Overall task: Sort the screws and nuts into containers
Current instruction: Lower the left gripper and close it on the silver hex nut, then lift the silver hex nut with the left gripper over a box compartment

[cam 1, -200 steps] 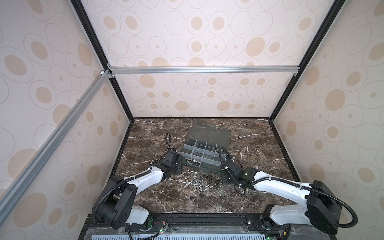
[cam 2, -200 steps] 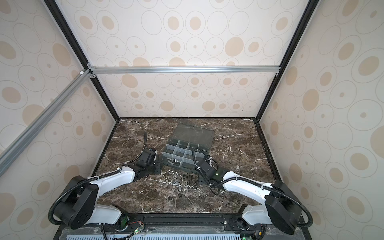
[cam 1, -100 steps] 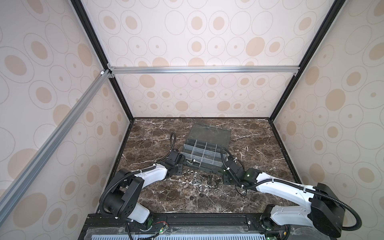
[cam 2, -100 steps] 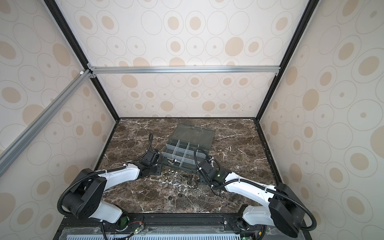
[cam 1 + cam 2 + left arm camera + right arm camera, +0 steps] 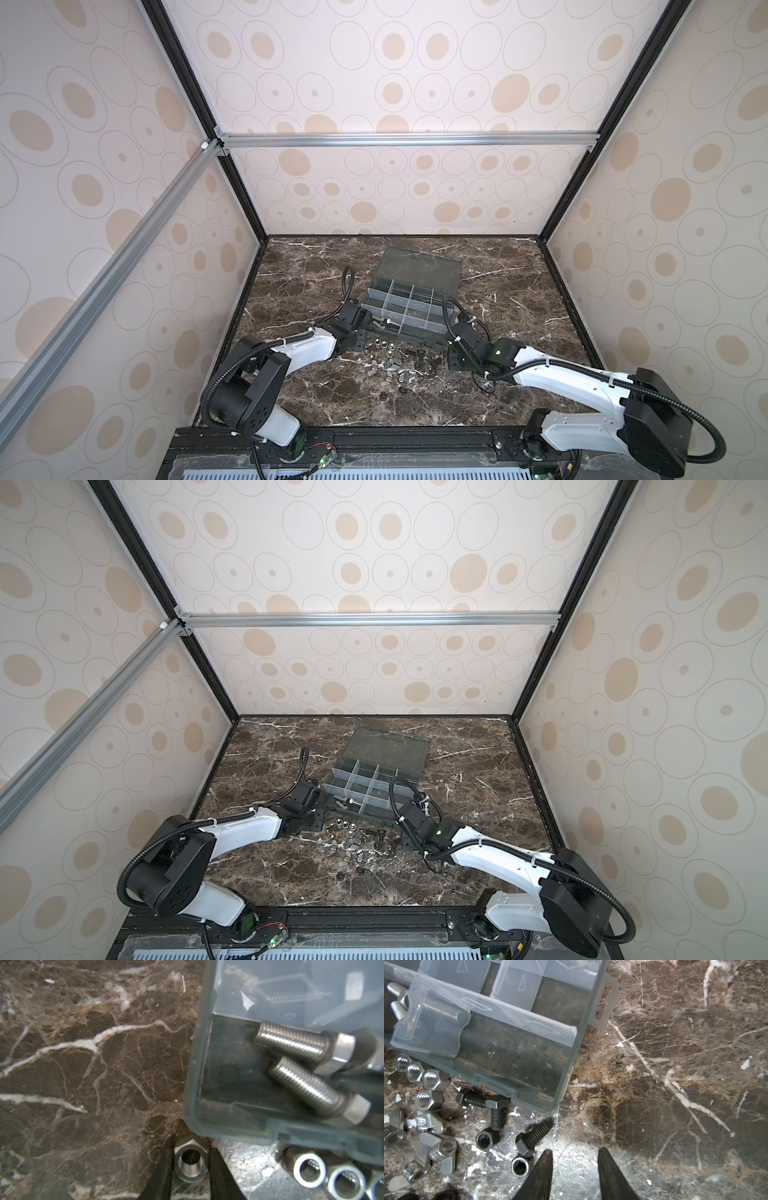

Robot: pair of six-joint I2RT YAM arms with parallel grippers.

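The smoky-grey organizer box (image 5: 432,332) lies open in mid-table, its cells the containers. Three silver screws (image 5: 291,1043) lie in its near-left cell. My left gripper (image 5: 190,1155) sits at the box's near-left corner (image 5: 193,1084), shut on a silver hex nut (image 5: 190,1164) that rests on the marble, one finger against each side. More nuts (image 5: 307,1169) lie beside it. My right gripper (image 5: 573,1153) stands open over bare marble off the box's near-right corner (image 5: 566,1064), with nothing between its fingers. Black screws (image 5: 532,1136) and a dark nut (image 5: 520,1167) lie just beside one finger.
Loose nuts, wing nuts (image 5: 438,1147) and black screws are scattered in a pile (image 5: 395,361) in front of the box, between the two grippers. The open lid (image 5: 424,266) lies flat behind the cells. Patterned walls close in the table at the left, back and right.
My left gripper's fingers have closed in on the hex nut, and the left arm has shifted a little. The right arm has barely moved.
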